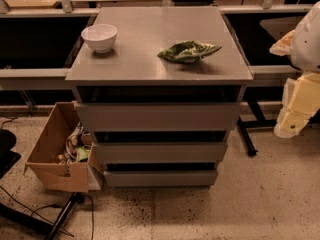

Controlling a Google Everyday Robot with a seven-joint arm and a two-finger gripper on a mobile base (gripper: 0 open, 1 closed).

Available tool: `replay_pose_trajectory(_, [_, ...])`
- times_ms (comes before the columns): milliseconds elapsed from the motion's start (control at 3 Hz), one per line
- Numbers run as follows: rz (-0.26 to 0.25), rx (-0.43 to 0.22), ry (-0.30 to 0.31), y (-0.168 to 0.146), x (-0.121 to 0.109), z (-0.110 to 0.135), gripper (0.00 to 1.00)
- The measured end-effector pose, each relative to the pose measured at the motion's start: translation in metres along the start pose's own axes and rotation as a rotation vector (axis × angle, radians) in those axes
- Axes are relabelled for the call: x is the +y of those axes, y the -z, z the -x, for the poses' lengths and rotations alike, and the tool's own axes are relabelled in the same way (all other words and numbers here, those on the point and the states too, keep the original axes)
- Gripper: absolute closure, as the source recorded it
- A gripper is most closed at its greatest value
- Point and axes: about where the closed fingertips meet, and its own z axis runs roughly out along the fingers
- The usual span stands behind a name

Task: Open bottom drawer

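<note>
gripper at right edge, apart from cabinet; bottom drawer lowest of three fronts; bowl, green wrapper on top.

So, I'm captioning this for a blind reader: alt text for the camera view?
A grey three-drawer cabinet with its bottom drawer shut; the robot's pincer hangs at the right, away from it. A white bowl and green bag sit on top.

Arm: white, rounded, seen at the right edge and cropped by the frame. Gripper: cream-coloured, hung below the arm, angled down and leftward, held in free air at mid-height.
</note>
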Motion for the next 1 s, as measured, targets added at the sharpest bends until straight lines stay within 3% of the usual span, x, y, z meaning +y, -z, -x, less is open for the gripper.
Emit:
replay_pose_trajectory(333, [0.0,0.0,0.0,0.0,0.0,0.0,0.0])
replay_pose_trajectory(667, [0.029,-0.019,-0.006,-0.026,0.019,0.002,0.0])
replay_pose_trajectory(1000, [0.019,-0.051,-0.006,-0.07,0.052,0.016,0.0])
